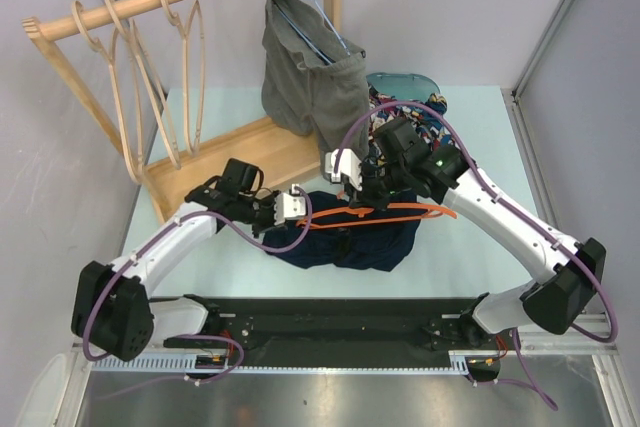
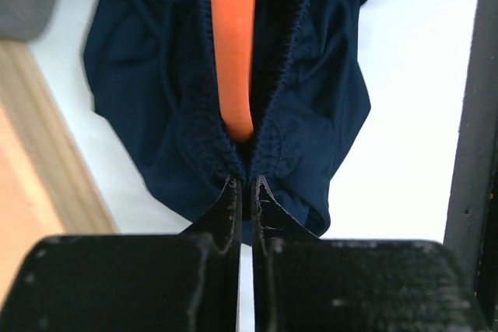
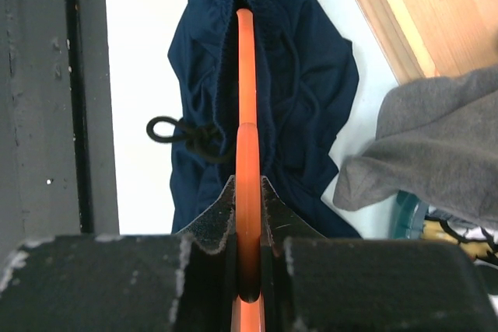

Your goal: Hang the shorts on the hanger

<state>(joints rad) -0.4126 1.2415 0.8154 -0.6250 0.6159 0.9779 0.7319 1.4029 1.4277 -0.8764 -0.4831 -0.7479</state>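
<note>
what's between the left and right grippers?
The hanger bar, lying inside the shorts waistband, spans the gap from the right gripper to the left gripper. It is clearest in the right wrist view; the top view shows it too.

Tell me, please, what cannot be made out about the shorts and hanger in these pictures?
- Top view: the hook of the hanger, covered by the right arm.
- Left wrist view: whether the left end effector truly pinches the shorts; its fingertips cover the contact.
- Right wrist view: the hanger's near end, cut off at the right end effector.
</note>
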